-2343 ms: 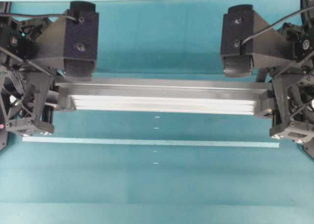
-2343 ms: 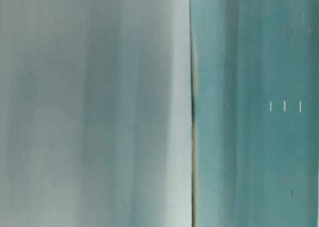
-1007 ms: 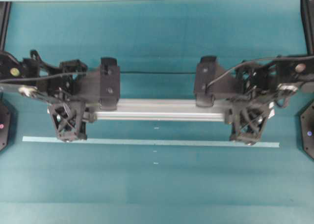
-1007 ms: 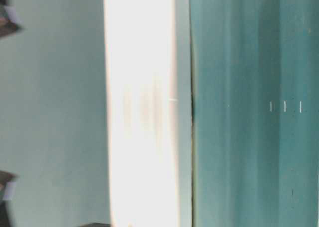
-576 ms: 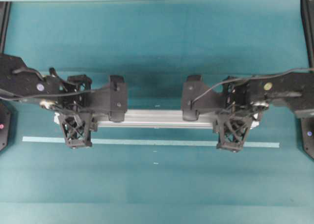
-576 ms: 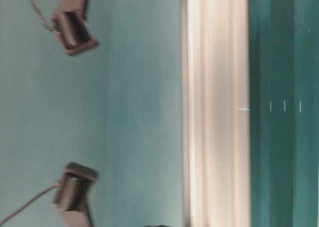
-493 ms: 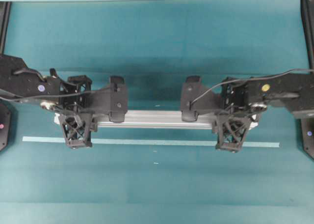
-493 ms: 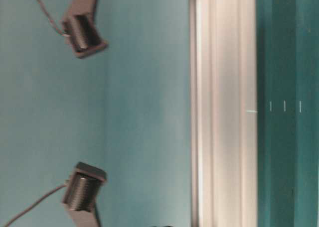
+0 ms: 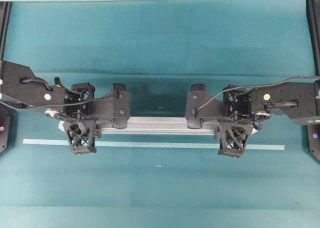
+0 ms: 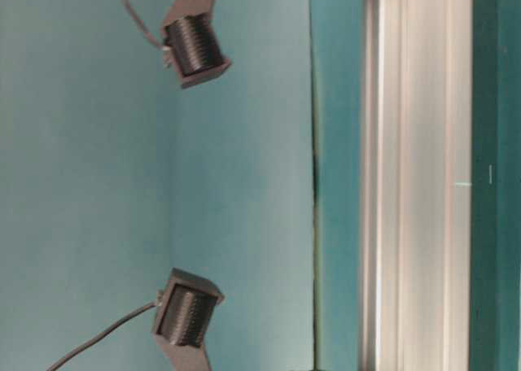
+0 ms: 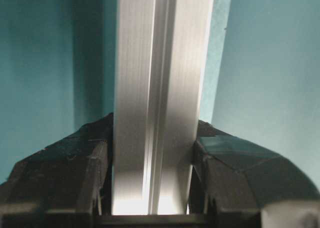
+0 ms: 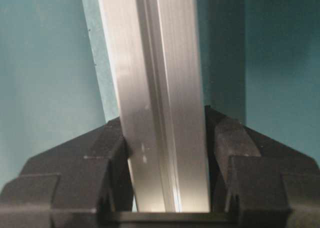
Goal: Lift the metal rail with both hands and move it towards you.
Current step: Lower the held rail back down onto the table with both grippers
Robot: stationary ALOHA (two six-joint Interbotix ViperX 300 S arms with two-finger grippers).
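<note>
The metal rail [image 9: 159, 124] is a long silver grooved bar lying crosswise, just behind the pale-green tape strip [image 9: 150, 144]. My left gripper [image 9: 81, 124] is shut on its left end, one lattice finger on each side. My right gripper [image 9: 234, 124] is shut on its right end in the same way. In the left wrist view the rail [image 11: 157, 88] runs straight out between the black fingers [image 11: 75, 168], which press both its sides. The right wrist view shows the rail [image 12: 157, 88] clamped likewise, slightly slanted. In the table-level view the rail [image 10: 415, 176] fills the right side.
The teal table [image 9: 160, 38] spreads all around. Small white marks [image 9: 159, 165] sit in front of the tape strip. Both wrist camera housings [image 10: 194, 45] [image 10: 187, 316] hang over the rail. Black arm bases [image 9: 314, 138] stand at the left and right edges.
Both grippers have lowered the rail to just behind the tape strip. It has grown smaller and shifted right in the table-level view. Both grips are unchanged.
</note>
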